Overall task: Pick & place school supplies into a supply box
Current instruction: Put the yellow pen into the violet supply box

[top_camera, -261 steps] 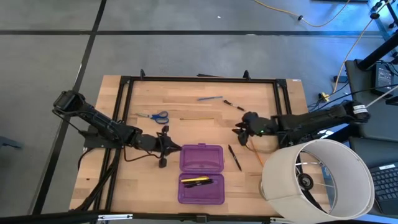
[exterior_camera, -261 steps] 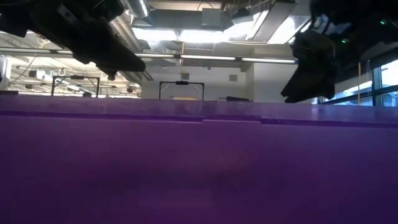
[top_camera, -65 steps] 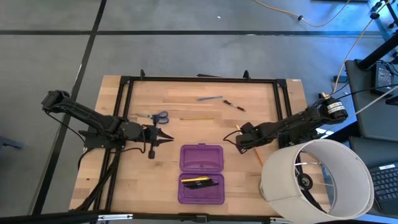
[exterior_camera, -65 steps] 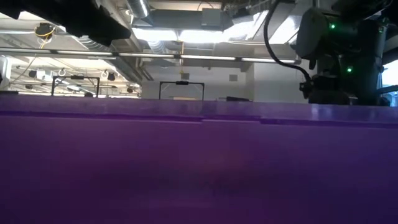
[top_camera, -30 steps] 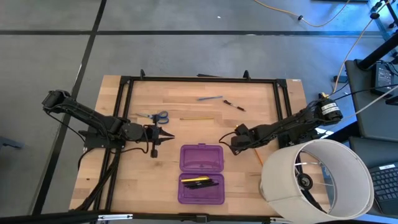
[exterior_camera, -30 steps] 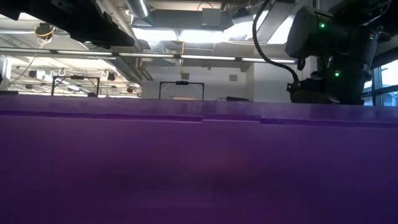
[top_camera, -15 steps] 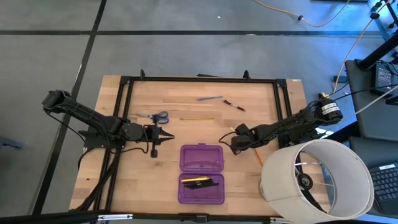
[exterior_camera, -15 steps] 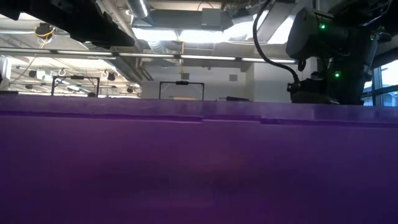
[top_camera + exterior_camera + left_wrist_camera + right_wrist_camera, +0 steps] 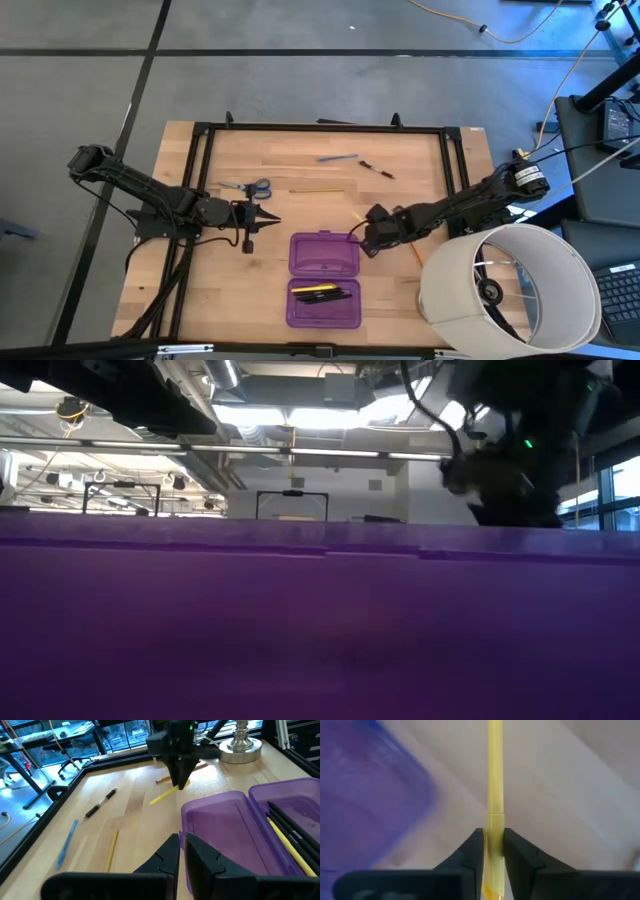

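Note:
The supply box (image 9: 323,278) is a purple hinged case lying open in the middle of the table. Its near half (image 9: 322,302) holds pens and a yellow pencil. My right gripper (image 9: 366,238) hangs by the far right corner of the box's far half (image 9: 220,815), shut on a yellow pencil (image 9: 165,796). My left gripper (image 9: 268,218) waits shut, left of the box. Blue-handled scissors (image 9: 248,186), a blue pen (image 9: 338,157), a black pen (image 9: 377,169) and another yellow pencil (image 9: 315,190) lie flat on the far part of the table. My right gripper pinches the yellow pencil's shaft (image 9: 494,822) between its two fingers, which come from above and point down. The pencil runs on past the fingertips and slants down toward the table's far left (image 9: 154,801). I cannot tell whether that end touches the wood.
A large white cylinder (image 9: 510,285) stands at the near right corner, close under my right arm. An orange pencil (image 9: 413,246) lies beside it. A black frame (image 9: 320,128) runs along the table's far, left and right sides. In the low view the box's purple wall (image 9: 320,630) fills the lower half of the picture.
My right gripper has gone toward the table's left and a little nearer, up to the box's far right corner, taking the yellow pencil with it.

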Available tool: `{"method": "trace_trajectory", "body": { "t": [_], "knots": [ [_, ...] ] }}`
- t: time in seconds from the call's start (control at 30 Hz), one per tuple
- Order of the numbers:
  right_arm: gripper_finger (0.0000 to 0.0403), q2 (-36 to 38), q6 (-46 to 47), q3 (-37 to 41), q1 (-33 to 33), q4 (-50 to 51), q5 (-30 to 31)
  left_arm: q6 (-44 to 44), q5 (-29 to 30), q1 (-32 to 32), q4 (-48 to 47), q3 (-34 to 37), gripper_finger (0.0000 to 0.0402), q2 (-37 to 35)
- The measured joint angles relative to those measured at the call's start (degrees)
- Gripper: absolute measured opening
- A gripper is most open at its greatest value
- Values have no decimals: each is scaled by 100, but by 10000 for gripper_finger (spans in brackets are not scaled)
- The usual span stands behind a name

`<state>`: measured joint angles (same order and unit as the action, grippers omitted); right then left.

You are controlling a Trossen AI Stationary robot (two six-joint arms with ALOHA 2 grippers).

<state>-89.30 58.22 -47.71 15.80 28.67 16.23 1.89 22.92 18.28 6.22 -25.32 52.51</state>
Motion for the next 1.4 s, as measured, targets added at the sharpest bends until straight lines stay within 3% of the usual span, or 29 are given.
{"method": "trace_trajectory", "body": {
  "t": [0.2, 0.4, 0.6, 0.9, 1.1, 1.4],
  "knots": [
    [66, 7, -1282, -706, 139, -618, 87, -4, -2, -1, 0, 0, 20, 0],
    [67, -1, -2620, -1382, 296, -1548, -303, -4, -2, -2, 0, 0, 20, 0],
    [65, -95, -3588, -2031, 525, -1579, -660, -11, -4, -1, -1, 0, 24, 0],
    [66, -866, -3772, -2582, 973, -1521, -1681, -11, -4, -2, -2, 0, 20, 0],
    [66, -1682, -3390, -2869, 1140, -1485, -2374, -14, -4, -1, -2, 0, 20, 0],
    [66, -2453, -3158, -3114, 1282, -1403, -2693, -18, -4, -2, -2, 0, 23, 0]
  ]
}}
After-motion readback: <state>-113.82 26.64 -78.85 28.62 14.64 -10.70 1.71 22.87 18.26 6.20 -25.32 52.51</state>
